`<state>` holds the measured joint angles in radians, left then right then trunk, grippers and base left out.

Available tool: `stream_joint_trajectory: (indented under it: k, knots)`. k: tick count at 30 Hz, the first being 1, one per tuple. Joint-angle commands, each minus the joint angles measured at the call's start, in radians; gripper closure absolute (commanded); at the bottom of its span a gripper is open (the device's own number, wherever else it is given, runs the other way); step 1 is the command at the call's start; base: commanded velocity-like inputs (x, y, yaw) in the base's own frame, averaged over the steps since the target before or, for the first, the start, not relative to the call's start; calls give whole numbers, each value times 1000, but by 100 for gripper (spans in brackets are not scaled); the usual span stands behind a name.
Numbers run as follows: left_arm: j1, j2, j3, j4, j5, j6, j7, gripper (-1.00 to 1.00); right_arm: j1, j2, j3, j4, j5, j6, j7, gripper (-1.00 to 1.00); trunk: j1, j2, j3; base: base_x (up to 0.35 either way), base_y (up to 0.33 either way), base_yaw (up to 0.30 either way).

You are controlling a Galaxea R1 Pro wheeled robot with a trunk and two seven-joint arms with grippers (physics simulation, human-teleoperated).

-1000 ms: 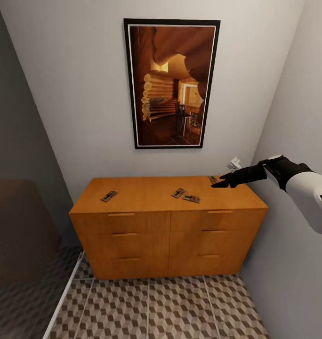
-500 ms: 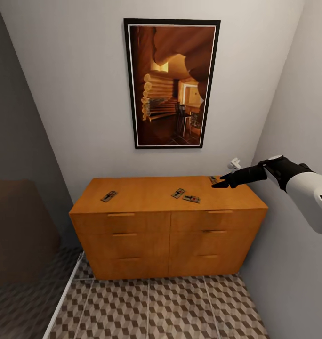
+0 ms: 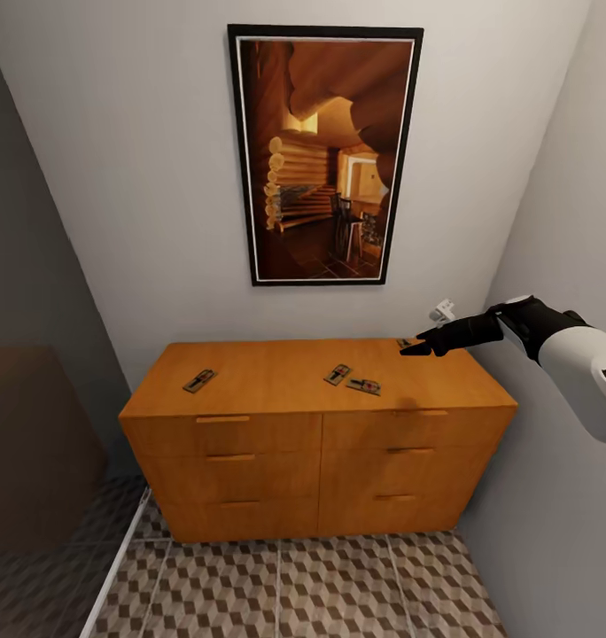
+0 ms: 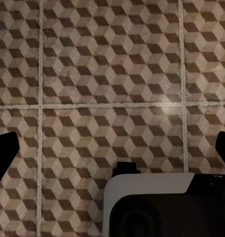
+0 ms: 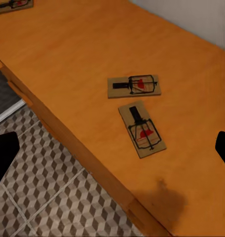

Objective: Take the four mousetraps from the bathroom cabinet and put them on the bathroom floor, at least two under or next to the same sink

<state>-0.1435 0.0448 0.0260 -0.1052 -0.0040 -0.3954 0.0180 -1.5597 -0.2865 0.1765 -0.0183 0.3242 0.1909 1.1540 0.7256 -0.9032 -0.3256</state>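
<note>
The orange-brown cabinet stands against the far wall, its right end close to the right wall and its left end near a dark panel. Bare top shows between the traps.

Three mousetraps lie flat in plain sight on the cabinet top: one alone toward the left end, and two near the middle, one just beside the other, set at different angles. In the right wrist view these two sit a little in from the front edge, close together but apart. A fourth mousetrap peeks out at the far right of the top, partly hidden by the right gripper, which hovers nearer the front with its jaws released and spread wide.

The left gripper points down at the bathroom floor, jaws likewise spread with nothing between them. Patterned tiles lie in front of the cabinet.
</note>
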Motion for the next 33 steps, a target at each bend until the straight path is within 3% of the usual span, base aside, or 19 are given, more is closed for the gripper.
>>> stream_joint_trajectory:
  k: [1, 15, 24, 33]
  knots:
    - [-1, 0, 2, 1, -1, -3, 1, -100, 0, 0, 8, -2, -8, 11, 3, -100, 0, -1, -1, 151, 0, 0]
    - [-1, -2, 2, 1, -1, -4, 1, -100, 5, 5, 9, -1, -8, 17, -21, -100, 0, -1, -1, 38, 0, 0]
    - [-1, -2, 2, 1, -1, -4, 1, -100, 50, 10, 9, -1, -8, 19, -33, -100, 0, -1, -1, 1, 0, 0]
    - [-1, -2, 2, 1, -1, -5, 1, -100, 59, 24, 9, 0, -8, 22, -35, -100, 0, -1, -1, 0, 0, 0]
